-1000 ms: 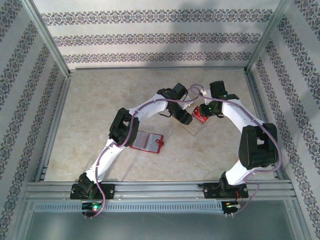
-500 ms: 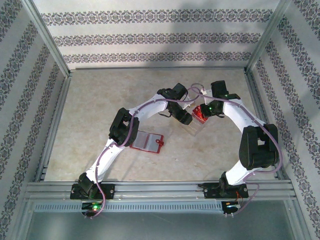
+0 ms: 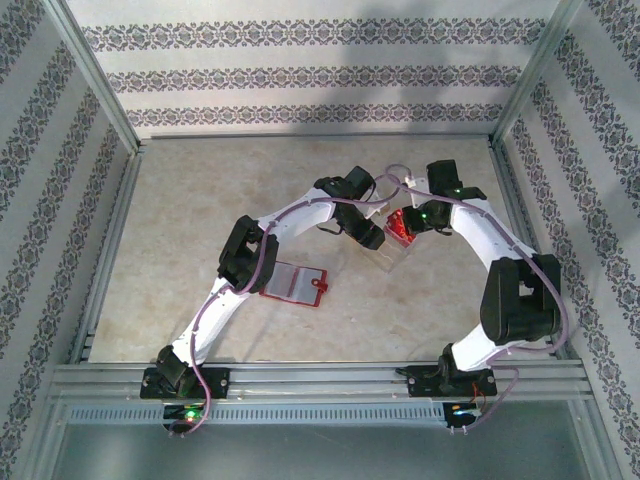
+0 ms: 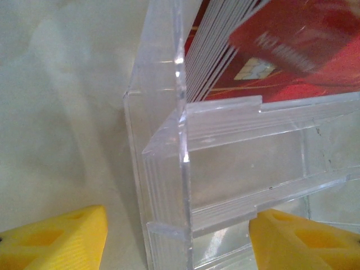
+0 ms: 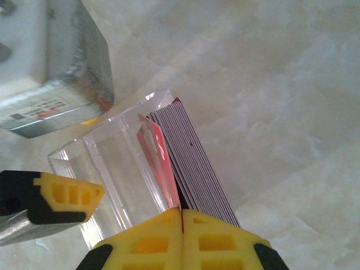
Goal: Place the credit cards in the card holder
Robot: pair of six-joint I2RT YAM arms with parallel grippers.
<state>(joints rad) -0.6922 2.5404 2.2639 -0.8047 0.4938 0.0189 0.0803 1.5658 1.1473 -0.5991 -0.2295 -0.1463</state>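
Top external view has both arms bent toward the middle of the table, meeting over a clear plastic tray; the credit cards stand as a red stack in the far end of that tray, on edge and packed tight; the card holder lies well apart from them, open and flat on the table beside the left arm's elbow, grey sleeves facing up and its small clasp tab pointing right; the left gripper sits at the tray's left side and the right gripper is directly at the stack; left wrist view shows the left gripper's jaws spread wide, one yellow finger on each side of the tray's near corner, the left finger clear of the wall and nothing clamped, though whether the right finger touches the acrylic I cannot tell; beyond the tray wall one front card leans away from the rest of the stack, blurred, with a chip showing on the card behind it; right wrist view shows the right gripper's yellow fingers pressed fully together at the stack's near face, a thin red edge caught in the seam between them, so it pinches the front card; the other cards show grey-purple edges just beside it.
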